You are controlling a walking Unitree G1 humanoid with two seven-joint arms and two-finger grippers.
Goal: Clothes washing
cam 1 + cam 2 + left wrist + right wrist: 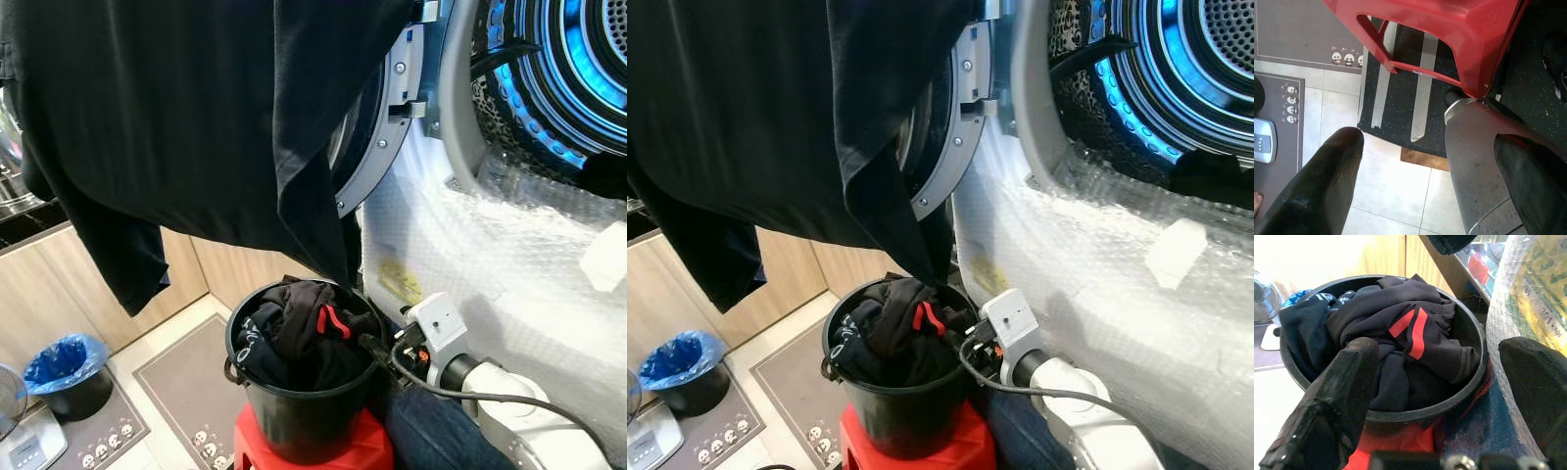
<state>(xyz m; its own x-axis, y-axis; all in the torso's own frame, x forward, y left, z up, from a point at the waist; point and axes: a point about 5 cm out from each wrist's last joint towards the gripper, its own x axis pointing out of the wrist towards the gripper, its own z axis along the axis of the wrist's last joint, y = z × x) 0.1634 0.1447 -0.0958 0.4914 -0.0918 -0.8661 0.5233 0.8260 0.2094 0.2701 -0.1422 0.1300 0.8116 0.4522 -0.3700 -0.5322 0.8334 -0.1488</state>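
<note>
A large black garment (176, 127) hangs across the upper left, its top cut off by the frame and its lowest corner reaching down to the bucket. A black bucket (294, 411) stands on a red stool (313, 452), full of dark clothes (1400, 333), one with red stripes (333, 321). My right gripper (372, 348) is at the bucket's right rim, open; in the right wrist view the right gripper (1437, 352) has its fingers spread wide with nothing between them. The washer drum (578, 69) glows blue behind its open door (377, 137). My left gripper (1427, 139) hangs open over the floor beside the stool (1449, 29).
The washer's front is wrapped in bubble wrap (490, 264). A dark, blue-speckled mat (431, 431) lies beside the stool. Grey panda mats (186, 392), a scale (29, 450) and a blue-lined bin (64, 372) are on the tiled floor at left, below wooden cabinets (59, 284).
</note>
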